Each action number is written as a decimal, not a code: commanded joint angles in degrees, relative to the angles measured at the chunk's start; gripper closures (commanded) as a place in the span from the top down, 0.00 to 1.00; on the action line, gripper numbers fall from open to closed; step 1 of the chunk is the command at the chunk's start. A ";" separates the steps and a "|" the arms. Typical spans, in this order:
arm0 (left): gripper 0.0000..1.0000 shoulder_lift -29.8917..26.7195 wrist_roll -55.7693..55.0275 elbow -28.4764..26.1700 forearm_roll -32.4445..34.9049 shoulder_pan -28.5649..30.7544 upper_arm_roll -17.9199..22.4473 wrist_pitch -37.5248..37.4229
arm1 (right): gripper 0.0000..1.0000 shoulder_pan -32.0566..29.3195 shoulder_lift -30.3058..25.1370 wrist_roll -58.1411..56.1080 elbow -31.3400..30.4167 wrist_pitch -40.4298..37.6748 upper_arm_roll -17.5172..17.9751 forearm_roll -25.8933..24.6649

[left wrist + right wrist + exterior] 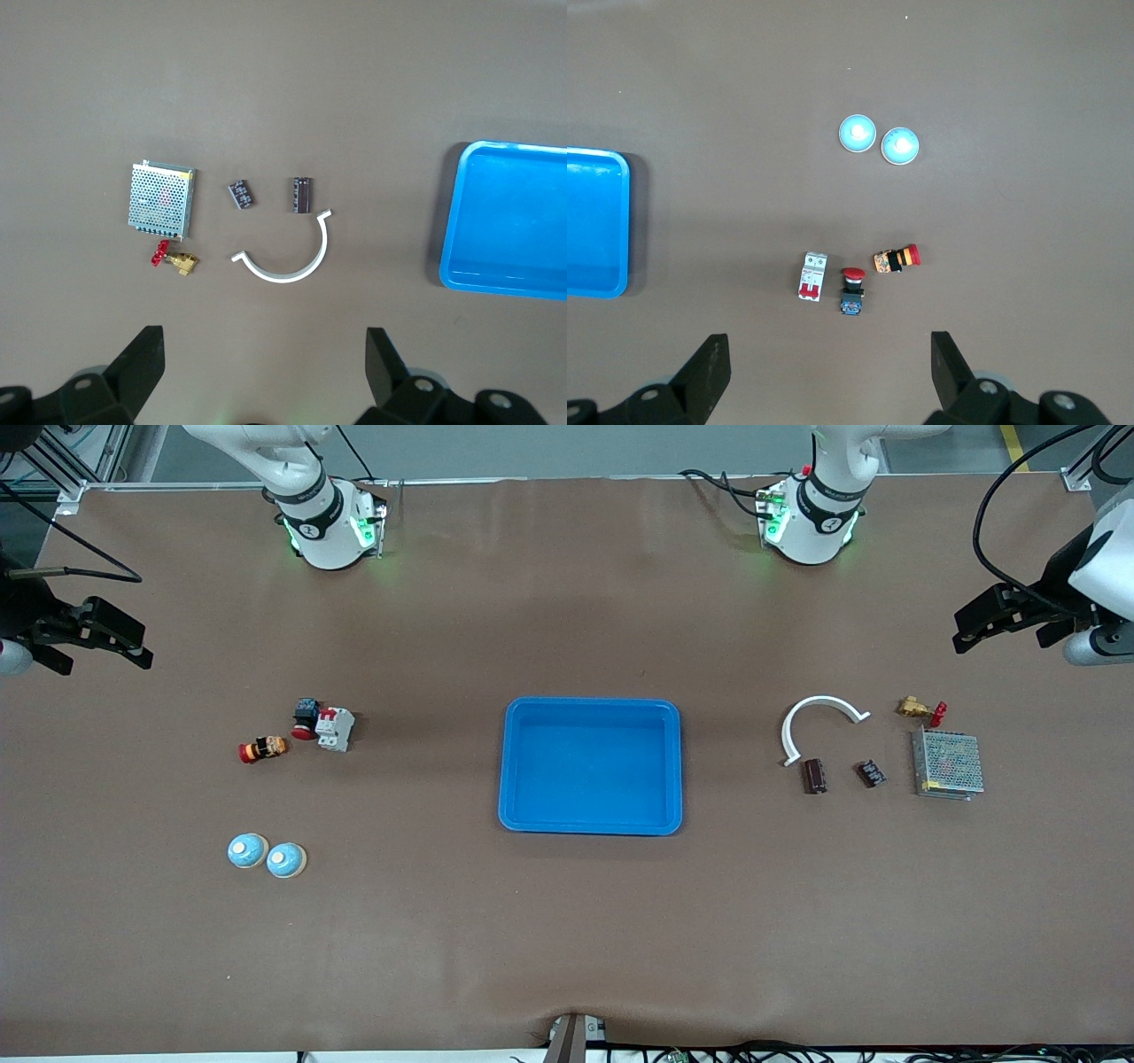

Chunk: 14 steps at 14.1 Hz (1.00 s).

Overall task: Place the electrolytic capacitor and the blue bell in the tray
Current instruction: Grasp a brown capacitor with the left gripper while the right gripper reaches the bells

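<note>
capacitor [814,775], a small stiff cylinder, lies on its side near the left arm's end; pinch across its slick body. blue bells [267,855] sit near the right arm's end, light, rounded. tray [591,707] empty between. left gripper [997,615] and right gripper [106,636] both spread wide, waiting.

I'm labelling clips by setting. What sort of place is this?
Probably a robotics lab bench: two arms at a paper-covered table, with a blue tray and sorted electrical parts such as a capacitor and a power supply.

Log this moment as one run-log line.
left gripper: open, waiting | right gripper: open, waiting | tray: empty | capacitor: on table | blue bells: on table
</note>
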 commanded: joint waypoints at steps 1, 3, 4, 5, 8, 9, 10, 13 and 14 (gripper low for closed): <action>1.00 0.19 0.75 0.96 0.15 -0.01 -0.14 -1.05 | 1.00 0.44 0.72 1.04 1.40 -0.36 -0.05 0.07; 1.00 0.37 0.75 0.96 0.15 0.08 -0.05 -1.05 | 1.00 0.44 0.72 1.04 1.40 -0.36 -0.05 0.07; 1.00 0.63 0.40 0.96 0.06 -0.01 -0.05 -1.05 | 1.00 0.44 0.72 1.04 1.40 -0.36 -0.05 0.07; 1.00 1.85 0.31 0.96 0.06 0.34 -0.05 -1.05 | 1.00 0.44 0.72 1.04 1.40 -0.36 -0.05 0.07; 1.00 4.76 -0.91 -2.62 1.80 0.17 0.04 1.83 | 1.00 0.44 0.72 1.04 1.49 -0.27 -0.05 0.07; 1.00 3.98 -3.79 -6.73 4.78 -0.01 -0.57 6.63 | 1.00 0.36 0.72 1.04 1.49 -0.36 -0.05 0.07; 1.00 3.19 -6.08 -10.43 5.76 0.34 -1.28 10.34 | 1.00 0.35 0.72 1.04 1.49 -0.36 -0.05 -0.01; 1.00 3.00 -8.47 -20.02 5.77 0.61 -1.28 22.20 | 1.00 0.27 0.72 1.04 1.49 -0.45 -0.05 -0.02; 1.00 2.92 -10.05 -23.26 5.77 0.69 -1.28 25.89 | 1.00 0.44 0.72 1.04 1.49 -0.45 -0.05 -0.02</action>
